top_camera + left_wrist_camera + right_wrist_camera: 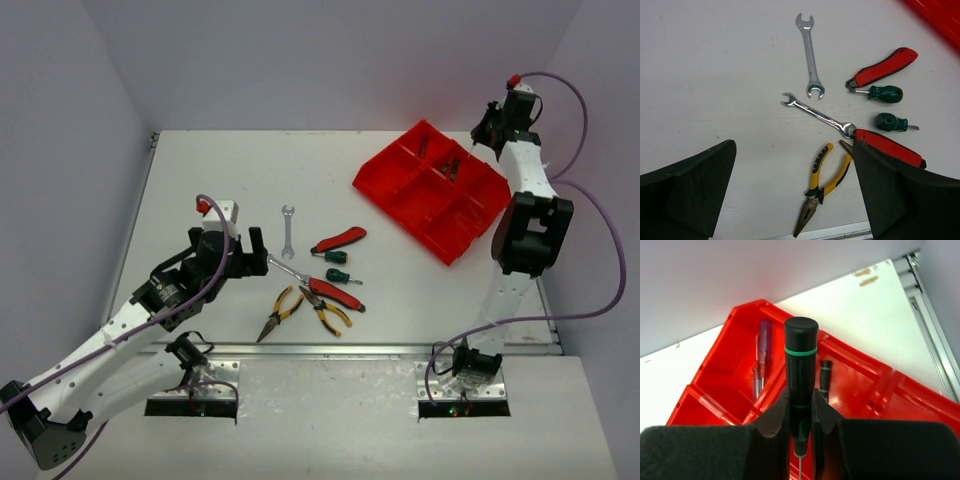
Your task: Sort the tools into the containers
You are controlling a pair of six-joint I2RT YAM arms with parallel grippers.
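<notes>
Black-handled screwdriver [801,355], green rings on the grip, is pinched between the foam pads of the right gripper [801,405], handle end pointing away from the wrist; the jaws are pressed tight on its lower handle. Right below it is the red tray [715,370]. A slim blue screwdriver [761,352] lies in one compartment; a second black-handled screwdriver [826,377] lies in the compartment next door, across a divider. From above, that arm is reaching to the tray's far right corner, and the tray sits tilted on the far right of the table [200,180].

Over on the other side, the left gripper [794,146] hovers with its fingers spread wide and nothing between them; it hangs high beside the loose pile, touching none of it. Nearest are the yellow-handled pliers [820,192], nose toward the table's near edge; just beside the right finger is a red-handled cutter [890,147], partly hidden behind it. A silver wrench [817,115] lies slantwise, one end meeting that red handle; a second wrench [810,55] lies farther out, close to upright in the wrist view. Two stubby green-handled screwdrivers [885,93] [892,121] lie side by side, apart; another red-handled cutter [885,66] lies beyond them. The overhead view adds another pair of yellow-handled pliers [328,316], beside the first.
</notes>
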